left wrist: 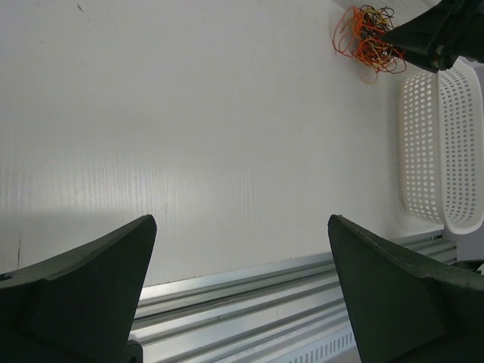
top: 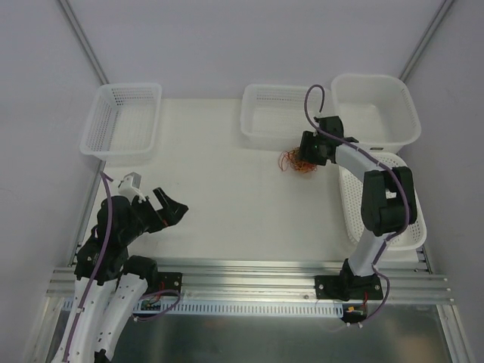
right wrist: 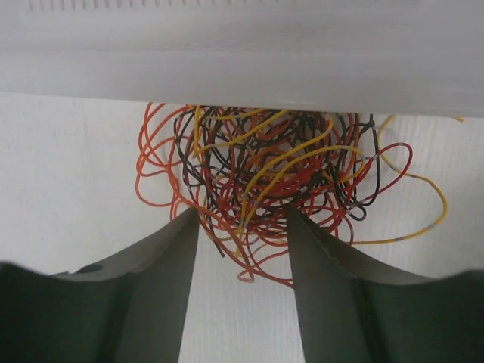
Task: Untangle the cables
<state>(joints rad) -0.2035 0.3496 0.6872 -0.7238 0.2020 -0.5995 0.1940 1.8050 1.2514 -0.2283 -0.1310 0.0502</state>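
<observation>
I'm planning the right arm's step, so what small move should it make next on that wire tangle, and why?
Probably close the right gripper on the strands between its open jaws: the cables are one knotted clump right beside the basket, and a few loops lie in that gap.

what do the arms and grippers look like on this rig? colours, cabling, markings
Left arm and right arm: white links, black joint housings, a purple cable running along each. Left gripper and right gripper: two broad, matte dark, tapered fingers each. No markings visible.
</observation>
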